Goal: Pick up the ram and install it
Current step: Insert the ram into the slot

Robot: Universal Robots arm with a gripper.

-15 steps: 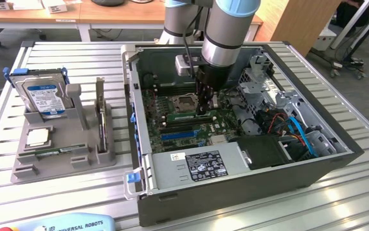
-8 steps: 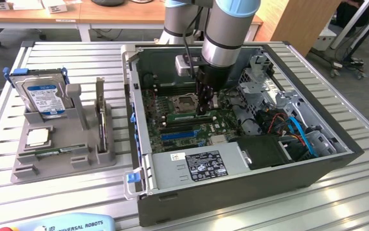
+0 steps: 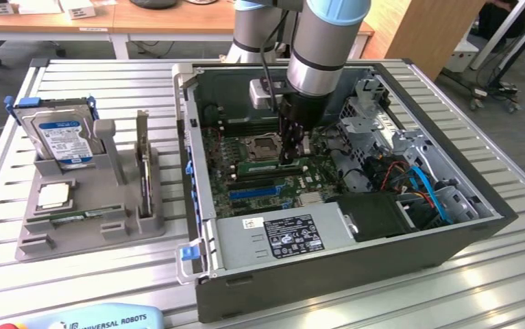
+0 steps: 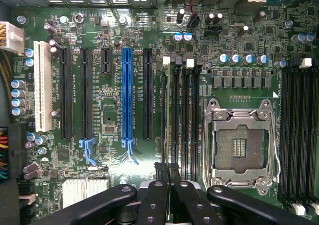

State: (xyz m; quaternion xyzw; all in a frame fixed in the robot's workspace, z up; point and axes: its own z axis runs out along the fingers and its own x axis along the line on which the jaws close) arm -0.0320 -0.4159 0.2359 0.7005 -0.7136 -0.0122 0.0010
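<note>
A slatted metal table (image 3: 79, 274) carried an open computer case (image 3: 354, 281). Inside it the gripper (image 3: 290, 156) stood low over the memory slots (image 4: 178, 115), just beside the empty CPU socket (image 4: 241, 144), its jaws pressed together. Whether the ram sat between the fingertips or in a slot beside that socket could not be told.

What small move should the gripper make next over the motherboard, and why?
Probably a short, straight descent. The gripper is shut and hangs low over the black memory slots beside the empty CPU socket, lined up with them; whether the ram sits between the fingers I cannot tell.
</note>
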